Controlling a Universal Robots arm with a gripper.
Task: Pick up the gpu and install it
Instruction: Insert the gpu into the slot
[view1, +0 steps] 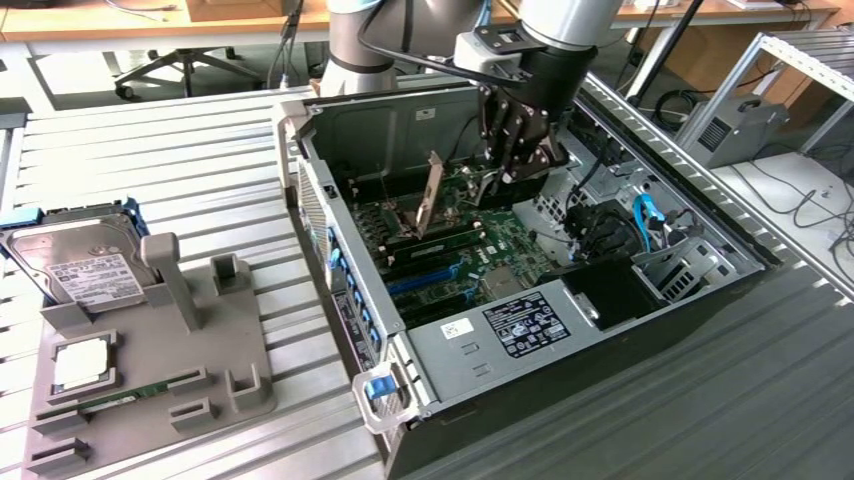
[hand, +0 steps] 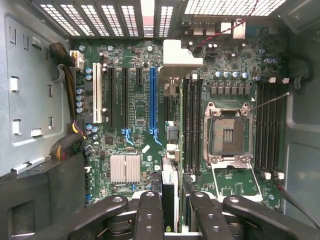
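Your gpu (hand: 170, 192) hangs edge-on between the fingers (hand: 150, 215), which are closed partway on it, above the motherboard (view1: 501, 250) inside the open computer case (view1: 601, 340), near the blue expansion slot (hand: 153, 100).

A silver-grey tubular robot arm (view1: 567, 20) is wearing black cabling and a black, screw-studded multi-link gripper (view1: 514, 165).

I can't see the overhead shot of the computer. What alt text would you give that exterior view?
A robot arm's gripper reaches into an open black desktop computer case, holding a thin card upright above the green motherboard. On the exterior view's left, a grey holder tray carries a silver hard drive.
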